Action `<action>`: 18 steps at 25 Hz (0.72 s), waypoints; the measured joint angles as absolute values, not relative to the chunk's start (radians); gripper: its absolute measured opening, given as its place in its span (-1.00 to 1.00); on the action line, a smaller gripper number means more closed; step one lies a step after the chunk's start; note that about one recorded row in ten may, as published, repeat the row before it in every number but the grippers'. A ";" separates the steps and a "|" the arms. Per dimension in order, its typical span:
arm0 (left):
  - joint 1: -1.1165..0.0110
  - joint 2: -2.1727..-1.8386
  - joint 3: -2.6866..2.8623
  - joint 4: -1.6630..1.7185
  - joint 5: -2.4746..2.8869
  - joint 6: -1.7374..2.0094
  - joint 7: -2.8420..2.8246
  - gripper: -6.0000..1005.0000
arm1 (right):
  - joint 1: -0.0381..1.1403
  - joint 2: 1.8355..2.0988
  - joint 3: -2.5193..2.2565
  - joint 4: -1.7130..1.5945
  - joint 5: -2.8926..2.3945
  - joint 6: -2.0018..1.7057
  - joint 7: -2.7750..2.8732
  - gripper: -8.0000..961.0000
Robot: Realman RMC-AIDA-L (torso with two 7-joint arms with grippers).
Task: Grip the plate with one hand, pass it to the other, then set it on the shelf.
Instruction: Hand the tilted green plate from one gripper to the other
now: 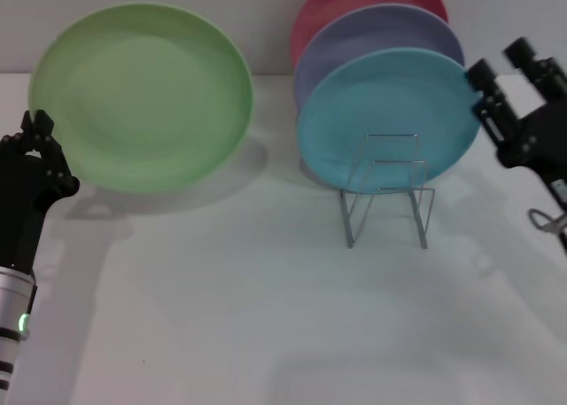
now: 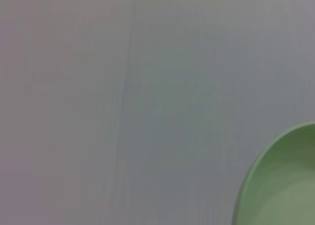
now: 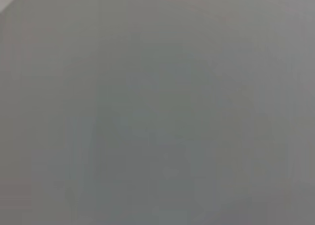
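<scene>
1. The light-green plate (image 1: 142, 95) is held up in my left tool over the back left of the white bench (image 1: 266, 316).
2. My left tool (image 1: 40, 148) is at the plate's lower left rim; its fingers are clamped on it.
3. My right tool (image 1: 505, 77) hangs with fingers apart beside the turquoise plate (image 1: 385, 121).
4. That plate, a lavender plate (image 1: 376, 37) and a pink plate (image 1: 368, 2) stand in the wire rack (image 1: 385, 192).
</scene>
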State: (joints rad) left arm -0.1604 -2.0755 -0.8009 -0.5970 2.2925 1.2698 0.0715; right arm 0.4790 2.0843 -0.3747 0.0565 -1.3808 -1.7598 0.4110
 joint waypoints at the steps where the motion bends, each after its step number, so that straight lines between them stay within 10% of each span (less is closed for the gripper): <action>1: -0.160 -2.074 -0.801 -0.596 2.295 1.274 0.073 -0.92 | 0.486 2.084 -0.376 0.080 -1.381 -1.759 0.394 0.16; 18: -0.151 -2.078 -0.753 -0.590 2.288 1.312 0.150 -0.92 | 0.631 2.087 -0.375 0.271 -1.470 -1.583 0.285 0.15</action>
State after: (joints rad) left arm -0.1509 -2.0781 -0.7529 -0.5901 2.2884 1.3116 0.1504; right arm 0.6312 2.0868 -0.3745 0.2706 -1.4701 -1.5835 0.2847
